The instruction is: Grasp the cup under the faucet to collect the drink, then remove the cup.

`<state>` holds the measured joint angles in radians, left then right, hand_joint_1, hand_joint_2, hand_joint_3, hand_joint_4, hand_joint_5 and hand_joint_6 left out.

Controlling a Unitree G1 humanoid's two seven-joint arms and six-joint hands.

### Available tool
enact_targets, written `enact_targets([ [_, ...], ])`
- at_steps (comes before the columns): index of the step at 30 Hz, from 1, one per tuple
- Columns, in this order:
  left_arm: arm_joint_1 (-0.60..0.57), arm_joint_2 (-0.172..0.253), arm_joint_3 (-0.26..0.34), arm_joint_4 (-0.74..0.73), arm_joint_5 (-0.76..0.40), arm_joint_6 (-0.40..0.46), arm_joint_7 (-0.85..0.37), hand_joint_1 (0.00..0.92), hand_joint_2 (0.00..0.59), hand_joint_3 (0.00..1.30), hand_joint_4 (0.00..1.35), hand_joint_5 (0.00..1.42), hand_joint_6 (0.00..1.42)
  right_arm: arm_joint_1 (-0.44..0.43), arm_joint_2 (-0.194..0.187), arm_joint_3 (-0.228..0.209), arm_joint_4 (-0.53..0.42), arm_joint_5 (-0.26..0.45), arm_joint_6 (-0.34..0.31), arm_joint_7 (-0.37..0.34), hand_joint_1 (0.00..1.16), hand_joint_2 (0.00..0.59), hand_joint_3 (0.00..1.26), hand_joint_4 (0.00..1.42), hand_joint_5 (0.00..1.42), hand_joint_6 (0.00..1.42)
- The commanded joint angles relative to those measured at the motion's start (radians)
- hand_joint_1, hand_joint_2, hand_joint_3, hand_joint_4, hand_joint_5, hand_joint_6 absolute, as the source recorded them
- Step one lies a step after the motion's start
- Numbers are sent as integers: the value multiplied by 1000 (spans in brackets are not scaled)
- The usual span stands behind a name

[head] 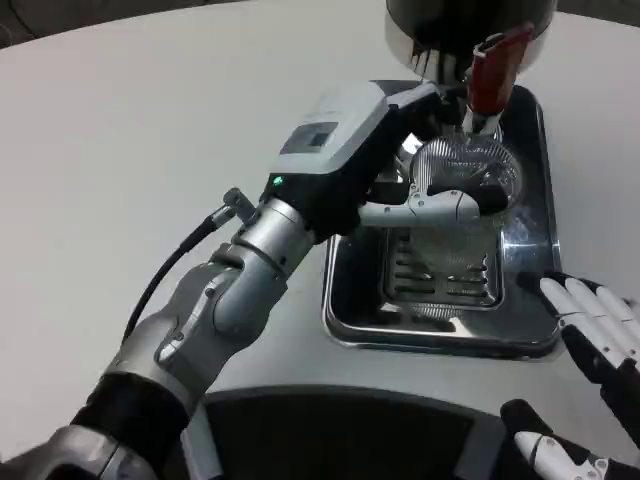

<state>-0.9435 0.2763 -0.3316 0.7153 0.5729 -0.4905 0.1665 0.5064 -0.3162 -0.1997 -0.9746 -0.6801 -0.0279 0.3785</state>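
Observation:
A clear ribbed plastic cup (pixel 470 170) stands on the metal drip tray (pixel 352 320), right beneath the faucet with its red handle (pixel 492 68). My left hand (pixel 400 160) reaches across from the left and wraps the cup, with a white and black finger (pixel 440 208) curled around its front. Whether any drink is in the cup cannot be told. My right hand (pixel 590 340) hangs at the lower right, beside the tray's near right corner, its fingers spread and holding nothing.
The dispenser's shiny round body (pixel 440 25) sits at the top, behind the tray. A slotted grate (pixel 445 275) lies in the tray in front of the cup. White table stretches to the left. A dark part of my body fills the bottom edge.

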Motion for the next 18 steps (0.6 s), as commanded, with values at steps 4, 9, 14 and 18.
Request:
enact_targets([
  [4, 46, 19, 18, -57, -20, -25, 1, 111, 32, 205, 137, 384, 818, 7, 5, 6, 12, 8, 15, 10, 280, 433, 35, 0, 0, 0],
  [9, 83, 38, 34, -110, -32, -18, -12, 112, 38, 249, 206, 451, 872, 6, 4, 8, 14, 10, 19, 10, 280, 430, 38, 0, 0, 0],
  [14, 150, 67, 74, -193, -49, -17, -24, 119, 53, 299, 260, 503, 912, -1, 4, 16, 19, 9, 25, 10, 279, 429, 42, 0, 0, 0],
  [18, 194, 84, 100, -255, -64, -9, -35, 121, 53, 316, 279, 510, 918, -7, 3, 25, 21, 6, 28, 10, 279, 429, 43, 0, 0, 0],
])
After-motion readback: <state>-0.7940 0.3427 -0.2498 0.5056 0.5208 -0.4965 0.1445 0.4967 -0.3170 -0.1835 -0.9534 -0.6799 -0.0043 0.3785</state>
